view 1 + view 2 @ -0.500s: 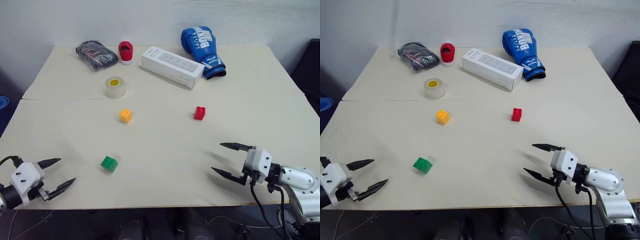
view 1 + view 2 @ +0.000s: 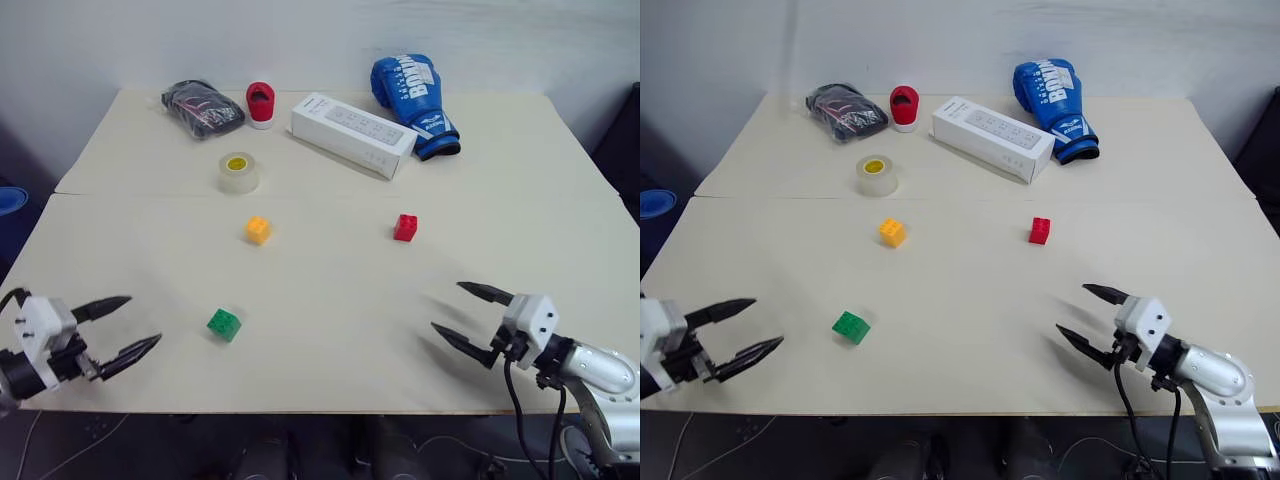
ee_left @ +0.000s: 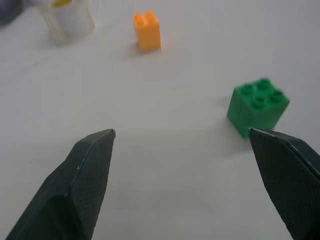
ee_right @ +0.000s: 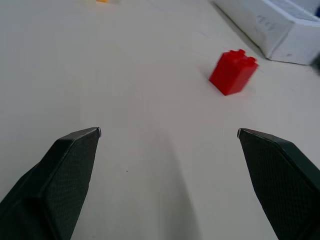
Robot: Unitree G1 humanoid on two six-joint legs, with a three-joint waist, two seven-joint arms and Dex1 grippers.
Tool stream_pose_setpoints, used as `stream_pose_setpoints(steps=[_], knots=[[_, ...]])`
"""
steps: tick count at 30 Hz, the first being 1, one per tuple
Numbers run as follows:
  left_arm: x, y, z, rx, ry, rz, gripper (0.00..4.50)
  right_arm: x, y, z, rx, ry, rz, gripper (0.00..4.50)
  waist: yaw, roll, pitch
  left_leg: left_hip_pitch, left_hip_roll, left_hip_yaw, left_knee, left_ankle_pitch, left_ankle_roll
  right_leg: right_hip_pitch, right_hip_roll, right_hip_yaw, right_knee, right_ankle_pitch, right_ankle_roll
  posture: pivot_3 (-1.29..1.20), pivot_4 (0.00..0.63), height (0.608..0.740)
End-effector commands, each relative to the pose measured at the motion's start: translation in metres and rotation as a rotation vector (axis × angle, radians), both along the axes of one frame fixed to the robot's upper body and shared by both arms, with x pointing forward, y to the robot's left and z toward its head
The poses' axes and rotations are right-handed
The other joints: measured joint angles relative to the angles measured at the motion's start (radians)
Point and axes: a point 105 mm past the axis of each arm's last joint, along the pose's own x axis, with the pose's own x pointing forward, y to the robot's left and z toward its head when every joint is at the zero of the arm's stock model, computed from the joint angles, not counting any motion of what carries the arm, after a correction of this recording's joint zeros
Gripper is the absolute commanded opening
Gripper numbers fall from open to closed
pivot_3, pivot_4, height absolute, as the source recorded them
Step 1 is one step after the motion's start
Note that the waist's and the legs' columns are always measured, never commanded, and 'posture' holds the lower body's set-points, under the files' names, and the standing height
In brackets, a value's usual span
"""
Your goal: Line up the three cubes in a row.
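the pale surface (image 2: 330, 300) is carrying everything, and across it the three cubes are sitting well apart in a loose triangle, not yet in a row. the orange-yellow cube (image 2: 258, 230) and the red cube (image 2: 405, 227) are lying at about the same depth, mid-surface, while the green cube (image 2: 223, 324) is sitting nearer the front edge, on the robot's left. the left tool (image 2: 118, 326) is hovering with its fingers spread wide and empty, and the green cube is lying just ahead of it toward the robot's right, so that arm is looking nearest. the right tool (image 2: 468, 315) is also gaping wide and empty, with the red cube ahead of it, farther off.
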Motion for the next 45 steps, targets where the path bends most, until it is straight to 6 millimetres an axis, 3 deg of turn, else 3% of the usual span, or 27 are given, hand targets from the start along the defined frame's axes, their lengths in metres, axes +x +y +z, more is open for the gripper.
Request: stream_pose_setpoints(steps=[1,4,7,11,16,21,26,29,34,38,44,45], knots=[[0.005,-0.03,0.014,0.027,-0.046,-0.146,4.46,-0.016,-0.035,0.001,0.016,-0.045,-0.244,4.5,-0.001,0.001,-0.001,0.0,0.0,0.0,0.0,0.0,0.0,0.0,0.0,0.0,0.0,0.0,0.0,0.0,0.15,0.74],[0.01,-0.044,0.017,-0.007,-0.028,-0.212,4.46,-0.03,-0.042,-0.013,0.021,-0.011,-0.317,4.5,-0.005,0.001,-0.001,0.0,0.0,0.001,0.0,0.0,0.001,0.0,0.001,0.001,0.0,0.0,0.0,0.0,0.15,0.74],[0.014,-0.05,0.011,0.0,0.007,-0.26,4.46,-0.027,-0.038,-0.013,0.036,-0.033,-0.338,4.5,-0.026,0.001,-0.001,0.001,0.0,0.002,0.0,0.001,0.001,0.0,0.002,0.002,0.001,0.0,0.0,0.0,0.15,0.74],[0.021,-0.058,0.01,-0.007,0.003,-0.296,4.46,0.0,-0.013,0.001,0.085,-0.108,-0.35,4.5,-0.039,0.001,-0.001,0.002,0.001,0.003,0.0,0.002,0.0,-0.001,0.003,0.003,0.004,0.0,0.0,0.0,0.15,0.74],[0.024,-0.076,0.014,-0.033,-0.011,-0.349,4.46,0.049,0.021,0.026,0.218,-0.145,-0.408,4.5,-0.033,0.001,-0.001,0.001,0.001,0.003,0.0,0.003,-0.001,-0.003,0.003,0.003,0.008,-0.001,-0.002,0.0,0.15,0.74],[0.025,-0.08,0.007,-0.039,-0.007,-0.341,4.46,0.087,0.057,0.04,0.284,-0.144,-0.405,4.5,-0.032,0.001,-0.001,0.0,0.0,0.002,0.0,0.004,0.0,-0.003,0.003,0.002,0.009,-0.001,-0.002,0.0,0.15,0.74],[0.021,-0.075,0.0,-0.016,-0.006,-0.317,4.46,0.123,0.094,0.041,0.304,-0.164,-0.438,4.5,-0.038,0.001,-0.001,-0.001,0.0,0.003,0.001,0.005,0.001,-0.003,0.003,0.002,0.009,-0.001,-0.002,0.0,0.15,0.74],[0.022,-0.073,0.001,-0.011,-0.014,-0.298,4.46,0.133,0.111,0.038,0.319,-0.153,-0.429,4.5,-0.041,0.001,-0.001,-0.001,0.0,0.003,0.0,0.006,0.0,-0.005,0.004,0.002,0.01,-0.001,-0.002,0.0,0.15,0.74],[0.023,-0.074,0.0,-0.016,-0.028,-0.283,4.46,0.153,0.118,0.028,0.334,-0.113,-0.512,4.5,-0.04,0.001,-0.001,-0.002,0.0,0.003,0.001,0.006,0.001,-0.005,0.004,0.002,0.01,-0.001,-0.002,0.0,0.15,0.74],[0.019,-0.073,-0.002,-0.019,-0.025,-0.273,4.5,0.16,0.116,0.03,0.356,-0.119,-0.568,3.61,-0.046,0.001,-0.001,-0.002,0.0,0.002,0.001,0.006,0.001,-0.005,0.003,0.002,0.01,-0.001,-0.002,0.0,0.15,0.74],[0.019,-0.071,-0.003,-0.018,-0.033,-0.249,4.5,0.155,0.121,0.03,0.365,-0.113,-0.52,1.47,-0.059,0.001,-0.001,-0.002,0.001,0.002,0.001,0.006,0.001,-0.005,0.004,0.002,0.01,-0.001,-0.002,0.0,0.15,0.74],[0.019,-0.071,-0.003,-0.018,-0.035,-0.249,4.5,0.154,0.122,0.032,0.387,-0.106,-0.492,1.45,-0.059,0.001,-0.001,-0.002,0.001,0.002,0.001,0.006,0.001,-0.005,0.004,0.002,0.01,-0.001,-0.002,0.0,0.15,0.74]])
